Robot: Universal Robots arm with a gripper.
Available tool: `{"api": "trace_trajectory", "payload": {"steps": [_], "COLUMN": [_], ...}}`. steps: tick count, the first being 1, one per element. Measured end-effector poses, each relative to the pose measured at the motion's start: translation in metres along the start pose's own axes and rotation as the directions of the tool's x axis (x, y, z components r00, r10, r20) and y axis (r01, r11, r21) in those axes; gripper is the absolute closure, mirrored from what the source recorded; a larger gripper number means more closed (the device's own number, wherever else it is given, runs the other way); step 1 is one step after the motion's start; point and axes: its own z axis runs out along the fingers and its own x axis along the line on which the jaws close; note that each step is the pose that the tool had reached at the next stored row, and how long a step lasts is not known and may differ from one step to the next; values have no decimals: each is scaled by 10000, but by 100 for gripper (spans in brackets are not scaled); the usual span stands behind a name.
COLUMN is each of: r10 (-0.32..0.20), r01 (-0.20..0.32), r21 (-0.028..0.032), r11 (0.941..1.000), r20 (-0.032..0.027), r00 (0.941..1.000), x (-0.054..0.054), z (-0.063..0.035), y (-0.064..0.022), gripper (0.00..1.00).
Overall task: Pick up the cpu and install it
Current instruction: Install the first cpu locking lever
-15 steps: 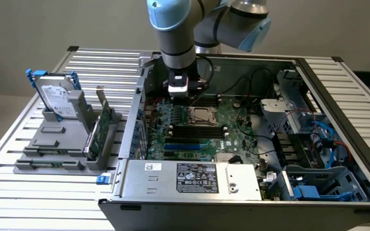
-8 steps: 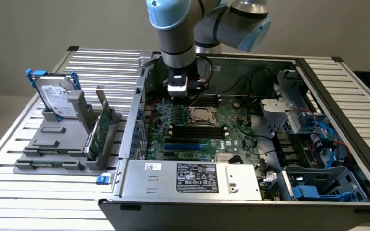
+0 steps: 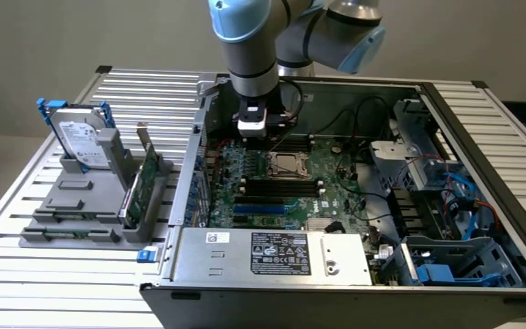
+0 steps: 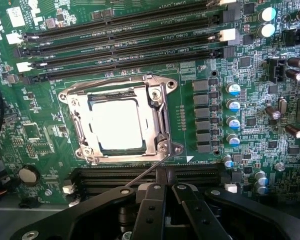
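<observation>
Your claw (image 4: 166, 176) is hanging pinched together over the motherboard (image 4: 250, 125); the cpu (image 4: 117, 125) is lying in its socket (image 4: 161, 117) just ahead.

cpu (image 4: 117, 125): bright silver metal top, smooth, glaring under light. Socket frame (image 4: 160, 120): bare polished metal. Motherboard (image 4: 190, 70): green, slight sheen. Memory slots (image 4: 130, 47): matt black plastic. Gripper (image 4: 166, 175): matt black, smooth. Hard drive (image 3: 79, 140), left: silver metal, paper label, blue plastic bracket (image 3: 51, 104). Table (image 3: 25, 264): ribbed pale metal, satin.
</observation>
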Motion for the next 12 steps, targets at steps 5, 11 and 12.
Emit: {"api": "trace_trajectory", "payload": {"steps": [5,11,12], "r10": [137,242,255], "r01": [-137,-242,-256], "r21": [-22,-38,-40], "r11": [9999,9997,9997], "r20": [-35,-61,-64], "r00": [9999,9997,9997], "x": [11,35,40], "z": [4,12,14], "y": [-5,-8,-9], "gripper": [89,89,89]}}
